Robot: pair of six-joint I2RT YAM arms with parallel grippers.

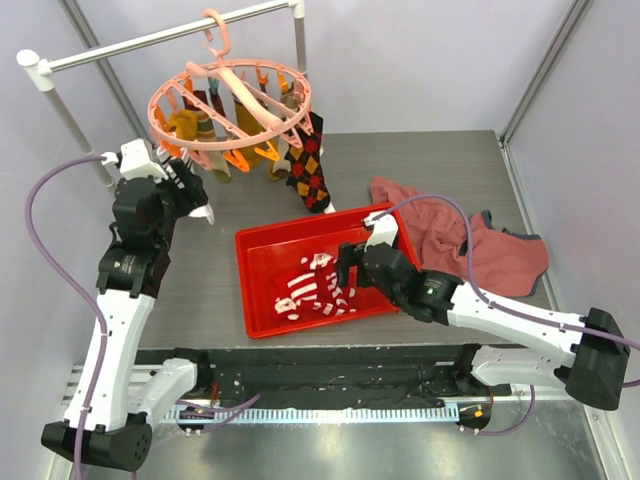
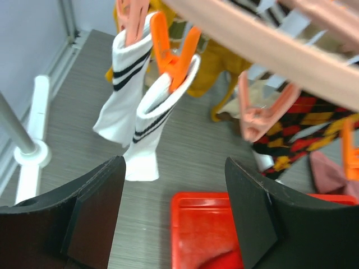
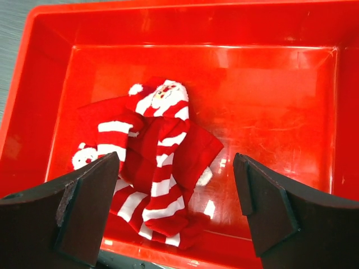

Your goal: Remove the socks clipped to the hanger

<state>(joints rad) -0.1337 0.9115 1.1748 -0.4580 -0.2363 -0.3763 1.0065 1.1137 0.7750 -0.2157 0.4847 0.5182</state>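
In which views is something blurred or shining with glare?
Left wrist: the hanger spoke close to the lens is blurred, the white socks sharp. Right wrist: glare spots on the red tray; the striped socks sharp. Top external: even light, soft shadows.

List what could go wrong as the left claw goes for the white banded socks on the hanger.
1. The hanger hangs only from the white rail; a tug on the white socks may swing or unhook it instead of opening the orange peg.
2. Those socks hang over the table, beside the red tray, so a released one may land outside it.
3. The open left claw may snag neighbouring pegs, which are crowded.
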